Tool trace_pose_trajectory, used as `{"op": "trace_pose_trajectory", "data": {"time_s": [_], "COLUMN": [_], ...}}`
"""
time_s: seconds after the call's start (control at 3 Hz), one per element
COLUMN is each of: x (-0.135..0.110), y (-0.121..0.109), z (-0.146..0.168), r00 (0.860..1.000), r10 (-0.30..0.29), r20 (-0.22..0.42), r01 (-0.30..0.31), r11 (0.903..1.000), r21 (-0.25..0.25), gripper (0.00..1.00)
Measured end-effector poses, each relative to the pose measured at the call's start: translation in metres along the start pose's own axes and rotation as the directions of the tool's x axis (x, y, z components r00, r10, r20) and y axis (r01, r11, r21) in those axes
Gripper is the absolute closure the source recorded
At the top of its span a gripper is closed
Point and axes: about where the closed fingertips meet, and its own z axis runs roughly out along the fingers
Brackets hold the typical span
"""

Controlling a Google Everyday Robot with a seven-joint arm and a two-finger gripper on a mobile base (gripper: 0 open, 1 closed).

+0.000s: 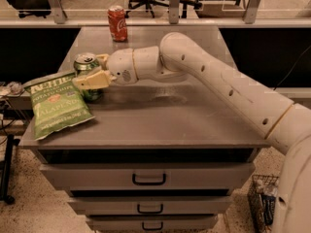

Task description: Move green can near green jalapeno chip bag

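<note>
The green can, with a silver top, stands upright at the left of the grey table. My gripper reaches in from the right and is opening around it. One finger crosses the can's front and the other lies behind it. The green jalapeno chip bag lies flat at the table's front left corner, partly over the edge. The can's base is right at the bag's upper right edge. I cannot tell whether the can rests on the table or is held just above it.
A red soda can stands at the back of the table. My white arm crosses the right half of the table. Drawers are below the top. A wire basket sits on the floor at right. Office chairs stand behind.
</note>
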Motion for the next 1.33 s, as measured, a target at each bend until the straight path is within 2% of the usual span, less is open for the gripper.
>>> {"op": "trace_pose_trajectory", "data": {"time_s": [0.33,0.67,1.0,1.33], "x": [-0.004,-0.008,-0.010,-0.017], "y": [-0.007,-0.013,-0.019,-0.033], "z": [-0.013,-0.023,-0.040,-0.086], "r00": [0.998,0.994,0.993,0.997], "r10": [0.032,0.052,0.052,0.015], "r20": [0.050,0.091,0.104,0.075], "r01": [-0.033,-0.057,-0.061,-0.029], "r11": [0.9990,0.9970,0.9939,0.9804], "r21": [0.030,0.053,0.092,0.195], "gripper": [0.11,0.00,0.00,0.00]}}
